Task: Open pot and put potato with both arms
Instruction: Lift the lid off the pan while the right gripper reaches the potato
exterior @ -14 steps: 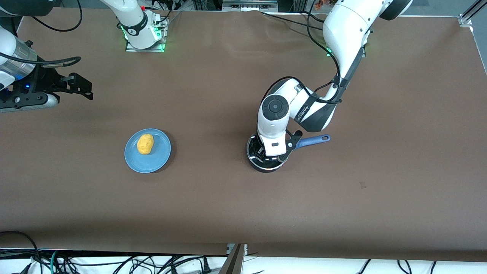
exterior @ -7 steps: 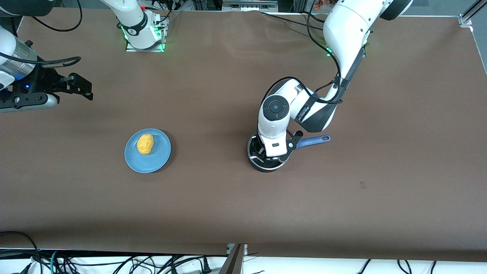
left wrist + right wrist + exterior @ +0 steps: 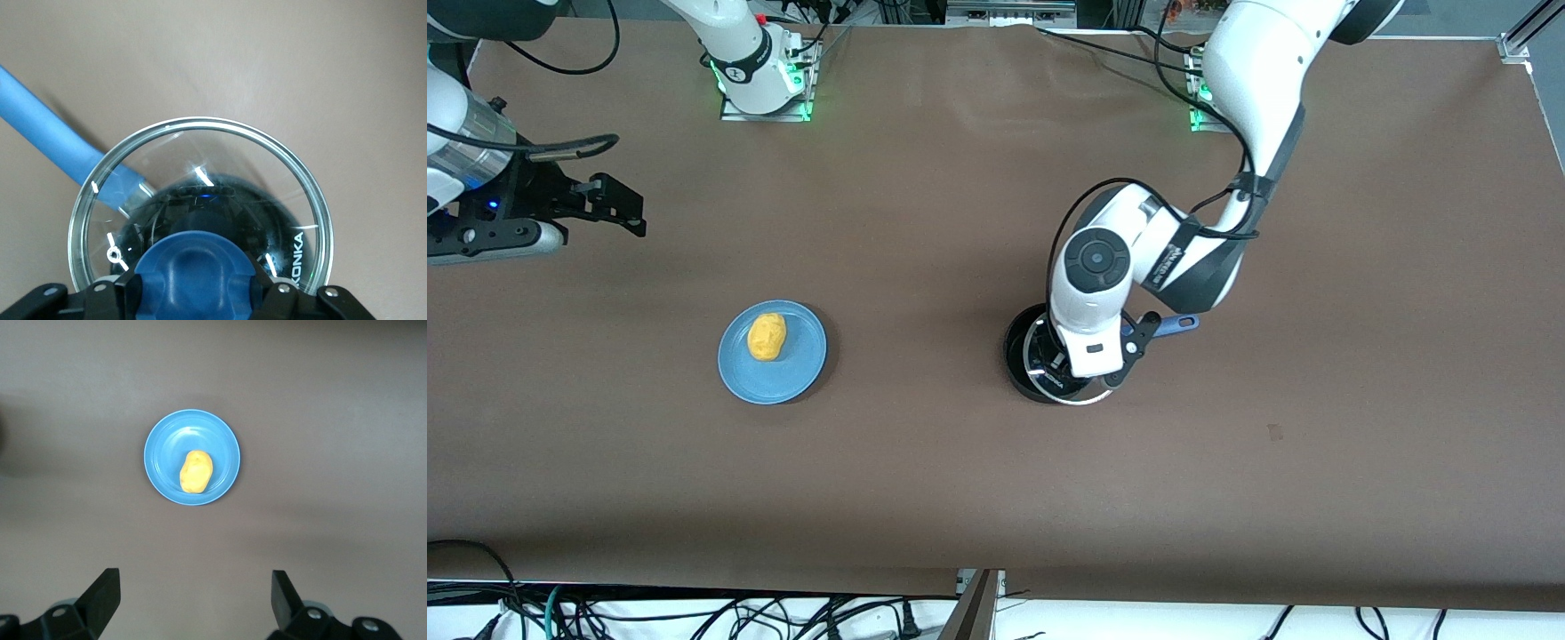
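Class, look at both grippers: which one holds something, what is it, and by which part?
The left gripper holds the pot's glass lid by its blue knob, over the pot. The right gripper is open, holding nothing, above the potato.

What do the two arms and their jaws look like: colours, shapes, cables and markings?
Both arms are white, rounded, jointed tubes with black cables looped alongside. The left arm has a dark round disc on its wrist joint and a black band with white lettering. The left gripper and the right gripper are black, each with two flat jaws. Green lights glow at both bases.
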You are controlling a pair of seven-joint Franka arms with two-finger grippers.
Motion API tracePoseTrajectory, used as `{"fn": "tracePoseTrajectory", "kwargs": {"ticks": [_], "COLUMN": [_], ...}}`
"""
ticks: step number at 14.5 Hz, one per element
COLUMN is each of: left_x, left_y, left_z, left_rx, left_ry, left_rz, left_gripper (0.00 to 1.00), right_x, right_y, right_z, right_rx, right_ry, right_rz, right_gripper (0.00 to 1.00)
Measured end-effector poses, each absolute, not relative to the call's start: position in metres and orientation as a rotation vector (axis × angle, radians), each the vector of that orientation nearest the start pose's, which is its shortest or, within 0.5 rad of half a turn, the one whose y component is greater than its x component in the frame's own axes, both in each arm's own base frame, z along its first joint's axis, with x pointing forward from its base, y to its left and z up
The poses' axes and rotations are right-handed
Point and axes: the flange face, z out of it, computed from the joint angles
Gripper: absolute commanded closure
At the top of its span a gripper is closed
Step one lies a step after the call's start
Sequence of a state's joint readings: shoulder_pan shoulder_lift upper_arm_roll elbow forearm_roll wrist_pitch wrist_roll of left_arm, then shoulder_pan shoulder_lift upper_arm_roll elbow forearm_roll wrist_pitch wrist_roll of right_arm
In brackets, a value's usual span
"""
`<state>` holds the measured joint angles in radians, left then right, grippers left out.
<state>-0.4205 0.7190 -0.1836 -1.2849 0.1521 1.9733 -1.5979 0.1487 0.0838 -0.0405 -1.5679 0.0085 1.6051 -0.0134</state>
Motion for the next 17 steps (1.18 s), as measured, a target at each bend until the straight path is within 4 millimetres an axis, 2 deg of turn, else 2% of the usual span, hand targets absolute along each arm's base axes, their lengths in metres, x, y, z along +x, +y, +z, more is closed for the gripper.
{"fn": "tracePoseTrajectory", "kwargs": {"ticks": [3, 5, 8, 10, 12, 14, 17], "left_x": [0.642, 0.647, 0.653, 0.655, 0.656, 0.656, 0.657], "left_y": [-0.349, -0.318, -0.262, -0.221, -0.178, -0.141, -0.097], "left_z": [0.375, 0.412, 0.462, 0.488, 0.506, 0.516, 0.511], "left_rx": [-2.783, -2.816, -2.889, -2.935, -2.972, -3.007, -3.05], "left_ry": [-1.419, -1.371, -1.249, -1.158, -1.049, -0.939, -0.784], "left_rz": [-0.002, 0.018, 0.061, 0.092, 0.121, 0.15, 0.18], "left_gripper": [0.73, 0.73, 0.73, 0.73, 0.73, 0.72, 0.72], "right_x": [0.597, 0.607, 0.613, 0.618, 0.628, 0.639, 0.649], "right_y": [0.065, 0.064, 0.061, 0.054, 0.047, 0.048, 0.062], "right_z": [0.531, 0.5, 0.479, 0.46, 0.424, 0.381, 0.325], "right_rx": [-3.138, -3.147, -3.153, -3.152, -3.15, -3.136, -3.089], "right_ry": [-0.186, -0.183, -0.178, -0.159, -0.143, -0.138, -0.099], "right_rz": [0.194, 0.266, 0.318, 0.346, 0.37, 0.402, 0.408], "right_gripper": [0.0, 0.0, 0.0, 0.0, 0.0, 0.0, 0.0]}}
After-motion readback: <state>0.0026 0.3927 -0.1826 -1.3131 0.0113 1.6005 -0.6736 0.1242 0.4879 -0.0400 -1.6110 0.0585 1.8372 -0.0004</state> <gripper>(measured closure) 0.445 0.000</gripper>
